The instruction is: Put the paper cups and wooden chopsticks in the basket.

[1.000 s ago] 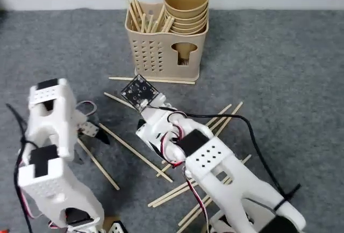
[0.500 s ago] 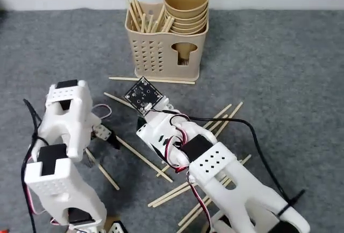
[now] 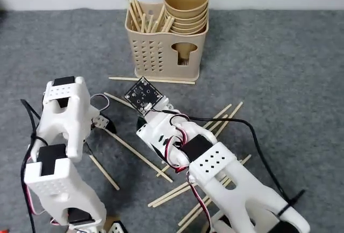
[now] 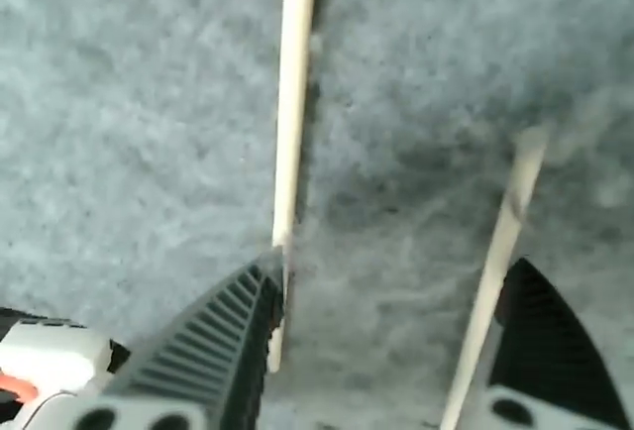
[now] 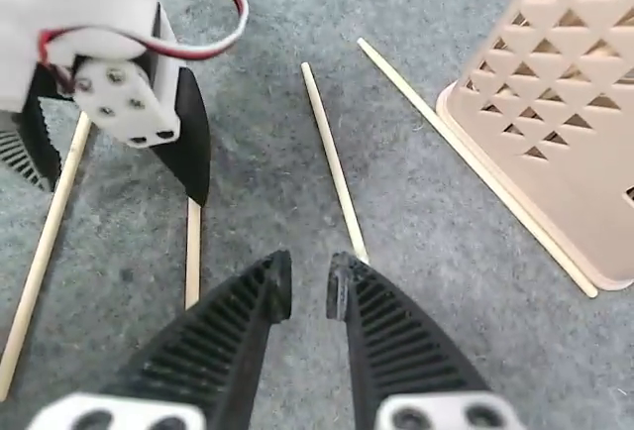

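**Fig.** High and wrist views of two white arms over a grey mat. At the left, the left arm bends low. The left gripper points down at the mat with its jaws spread wide and nothing pinched. A first chopstick, pale and straight, ends along the inner edge of one jaw. A second chopstick of the same light wood lies just inside the other jaw.

Toward the centre, the right arm extends up the table from the near edge. The right gripper hangs well above the mat, its jaws nearly pressed together, with a narrow gap at the tips and nothing in it. The end of a thin chopstick lies just beside one tip.

Beyond it stands the basket, beige plastic with perforated walls, upright near the far edge. Its left part holds standing chopsticks, leaning at mixed angles. Its right part holds the paper cups, tan and nested in one stack with layered rims. A flat chopstick lies along the basket's foot. To the right, scattered chopsticks cross one another on the mat, well apart from the basket
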{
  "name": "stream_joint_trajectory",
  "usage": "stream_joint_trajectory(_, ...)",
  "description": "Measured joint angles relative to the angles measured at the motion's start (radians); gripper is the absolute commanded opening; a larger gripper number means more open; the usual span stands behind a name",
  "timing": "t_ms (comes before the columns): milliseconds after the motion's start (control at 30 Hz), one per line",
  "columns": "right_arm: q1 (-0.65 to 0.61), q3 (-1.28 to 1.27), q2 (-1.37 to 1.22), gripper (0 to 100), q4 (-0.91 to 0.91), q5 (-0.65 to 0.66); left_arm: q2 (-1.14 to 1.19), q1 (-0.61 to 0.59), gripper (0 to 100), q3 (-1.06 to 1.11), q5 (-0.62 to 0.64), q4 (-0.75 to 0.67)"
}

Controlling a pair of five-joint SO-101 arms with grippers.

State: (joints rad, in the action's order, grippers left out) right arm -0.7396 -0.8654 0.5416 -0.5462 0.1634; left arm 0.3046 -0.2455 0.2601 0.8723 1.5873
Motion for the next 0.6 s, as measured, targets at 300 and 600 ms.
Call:
stream_joint_trajectory(300, 0.0, 0.0, 0.0, 8.0, 0.0, 0.0, 0.06, 0.028, 33, -0.002, 0.0, -0.083)
stream_joint_trajectory(600, 0.0, 0.0, 0.0, 8.0, 0.0, 0.0, 0.167, 0.034, 33, -0.06, 0.061, -0.008)
